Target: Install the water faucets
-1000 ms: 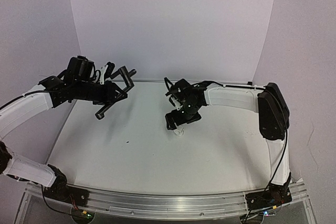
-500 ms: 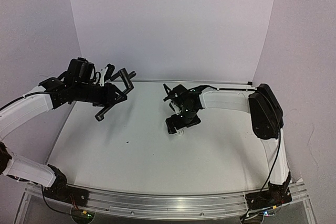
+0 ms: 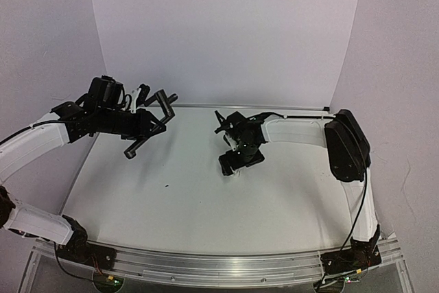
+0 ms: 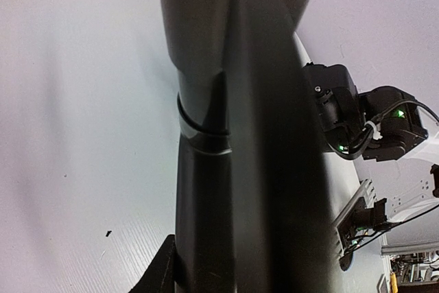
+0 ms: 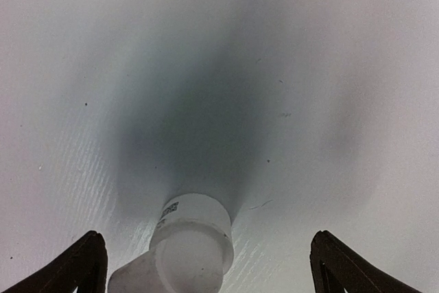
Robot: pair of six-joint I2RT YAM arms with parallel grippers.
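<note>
Pipe (image 3: 134, 146), slim, black, crank-bent at upper end, clenched in left claw (image 3: 147, 125). Held tilted in air over left rear of bench (image 3: 178, 204). Right claw (image 3: 234, 164) spread wide, pointing down at mid-bench. Its fingers stand either side of white fitting (image 5: 194, 235), not touching. Fitting sits on bench, well apart from pipe.

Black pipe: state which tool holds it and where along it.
The left tool is shut on the black pipe around mid-shaft, both ends free. The open right tool holds nothing.
</note>
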